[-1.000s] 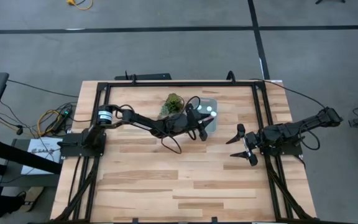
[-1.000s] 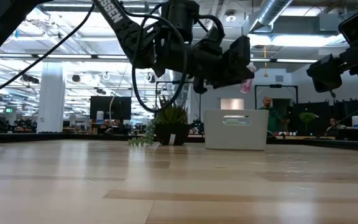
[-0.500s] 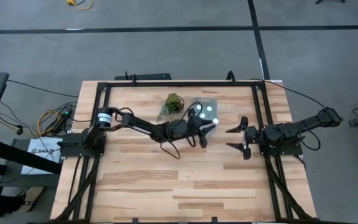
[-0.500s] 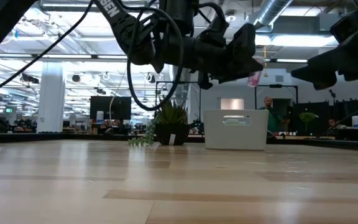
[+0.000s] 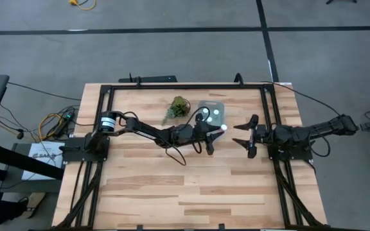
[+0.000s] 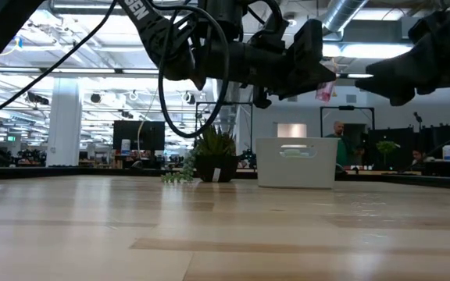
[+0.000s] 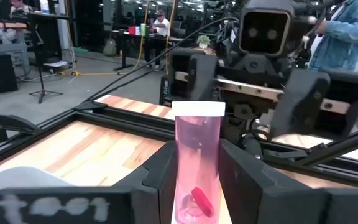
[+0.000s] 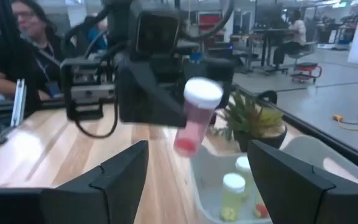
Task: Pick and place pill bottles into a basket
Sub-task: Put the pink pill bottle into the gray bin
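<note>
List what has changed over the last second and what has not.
The left end effector, gripping a pink pill bottle, pulled away from the basket toward the right arm. The right end effector, open, rose and advanced to face it. The basket, the bottles inside and the plant stayed put.

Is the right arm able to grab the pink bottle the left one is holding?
Probably yes. The right gripper is open and faces the pink bottle, which the left gripper holds in the air. Its white-capped top sticks out, and nothing sits between them.
</note>
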